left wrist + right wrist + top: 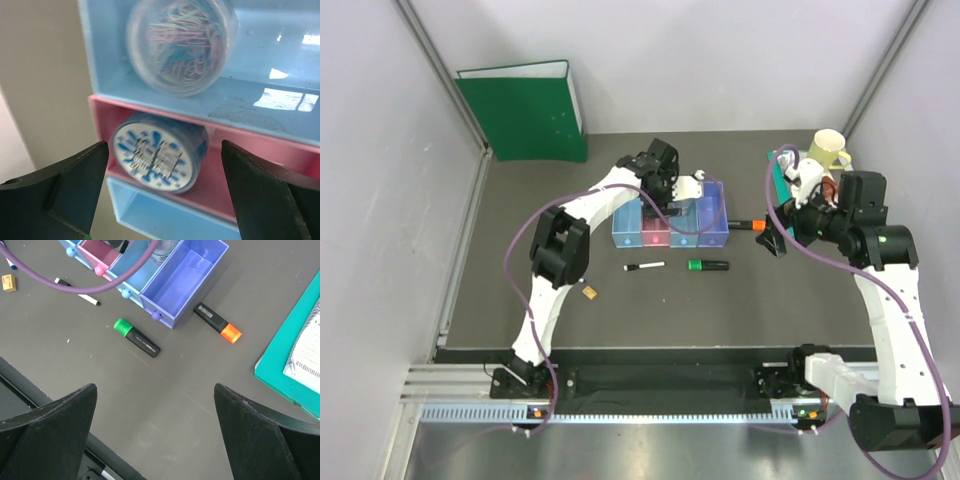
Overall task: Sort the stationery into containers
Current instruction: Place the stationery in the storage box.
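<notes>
Nearest, on the dark desk (790, 300) in front of the row of four joined translucent plastic bins (623, 232): small tan square (589, 292), thin white pen with black cap (644, 267), black highlighter with green cap (708, 265).

Right claw (155, 390) is near the row's purple end, spread wide, empty. Black highlighter with orange cap (217, 323) lies beside that end.

Left claw (165, 155) is over the row's pink bin, spread wide, gripping nothing. Round jar with blue-and-white lid (157, 157) lies in the pink bin. Clear round jar of paper clips (180, 45) is in the adjoining light blue bin.
</notes>
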You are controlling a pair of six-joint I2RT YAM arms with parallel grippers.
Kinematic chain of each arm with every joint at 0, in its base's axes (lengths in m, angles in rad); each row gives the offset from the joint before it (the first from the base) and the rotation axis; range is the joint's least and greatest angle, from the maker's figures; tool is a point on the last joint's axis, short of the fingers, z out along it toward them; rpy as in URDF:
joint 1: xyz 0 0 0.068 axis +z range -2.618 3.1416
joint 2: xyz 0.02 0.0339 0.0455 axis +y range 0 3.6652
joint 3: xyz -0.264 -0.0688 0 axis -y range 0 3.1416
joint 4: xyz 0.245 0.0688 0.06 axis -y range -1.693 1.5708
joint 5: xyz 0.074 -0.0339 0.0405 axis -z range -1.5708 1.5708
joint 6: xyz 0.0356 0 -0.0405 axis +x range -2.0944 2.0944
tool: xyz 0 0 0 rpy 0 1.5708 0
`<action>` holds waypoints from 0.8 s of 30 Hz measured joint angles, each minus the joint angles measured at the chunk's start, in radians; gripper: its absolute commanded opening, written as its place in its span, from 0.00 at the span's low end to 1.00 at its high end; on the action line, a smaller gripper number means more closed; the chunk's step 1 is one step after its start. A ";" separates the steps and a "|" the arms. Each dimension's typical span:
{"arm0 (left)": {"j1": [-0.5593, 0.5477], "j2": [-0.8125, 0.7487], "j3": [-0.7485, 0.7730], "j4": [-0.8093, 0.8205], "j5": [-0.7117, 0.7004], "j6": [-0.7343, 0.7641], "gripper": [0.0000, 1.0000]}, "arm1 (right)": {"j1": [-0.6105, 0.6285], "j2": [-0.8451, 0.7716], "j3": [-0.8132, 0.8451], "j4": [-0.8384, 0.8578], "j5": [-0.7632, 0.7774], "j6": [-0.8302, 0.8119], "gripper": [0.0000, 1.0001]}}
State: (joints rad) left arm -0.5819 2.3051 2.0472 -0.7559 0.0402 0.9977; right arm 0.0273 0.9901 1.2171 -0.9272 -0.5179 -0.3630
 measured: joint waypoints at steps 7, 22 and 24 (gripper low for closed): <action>-0.011 -0.173 -0.072 0.057 0.005 -0.066 0.99 | -0.003 -0.010 -0.017 -0.002 -0.019 -0.022 1.00; 0.048 -0.961 -0.745 0.057 0.068 -0.050 0.99 | -0.040 0.285 -0.035 0.006 0.158 -0.373 1.00; 0.097 -0.956 -0.820 0.057 0.068 -0.032 0.98 | -0.056 0.333 0.011 0.021 0.184 -0.394 1.00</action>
State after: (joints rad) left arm -0.4854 1.3491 1.2270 -0.6991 0.1081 0.9653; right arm -0.0288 1.3228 1.2282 -0.9066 -0.3336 -0.7574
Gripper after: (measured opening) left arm 0.987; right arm 0.996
